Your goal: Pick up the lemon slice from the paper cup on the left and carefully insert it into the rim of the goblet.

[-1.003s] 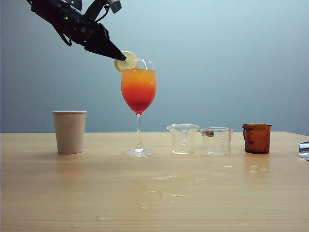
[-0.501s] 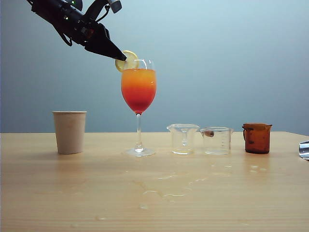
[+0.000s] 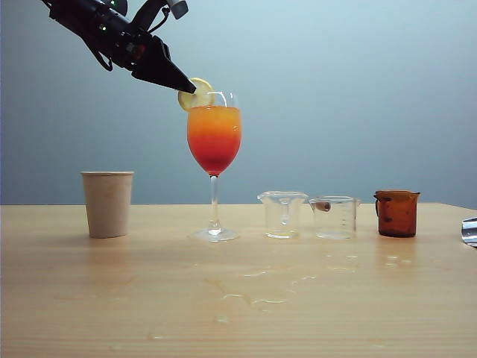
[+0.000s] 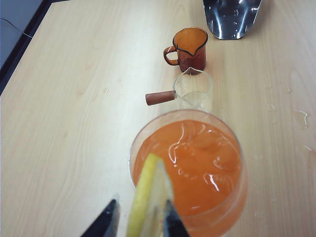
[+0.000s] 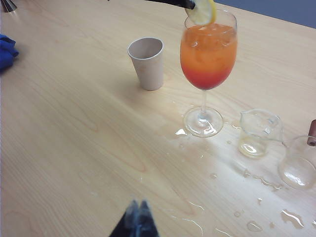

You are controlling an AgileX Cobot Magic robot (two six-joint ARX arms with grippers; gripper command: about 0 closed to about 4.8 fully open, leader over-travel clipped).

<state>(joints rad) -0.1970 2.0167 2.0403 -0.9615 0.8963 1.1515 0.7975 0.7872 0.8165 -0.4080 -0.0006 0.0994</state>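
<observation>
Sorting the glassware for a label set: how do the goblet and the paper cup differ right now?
The goblet is clear and stemmed; the paper cup is opaque beige and tapered. The goblet is far taller than the cup. The goblet holds an orange-to-red drink; the cup looks empty in the right wrist view. The left tool holds the lemon slice at the goblet's rim; nothing touches the cup. Both stand upright on the table.
</observation>
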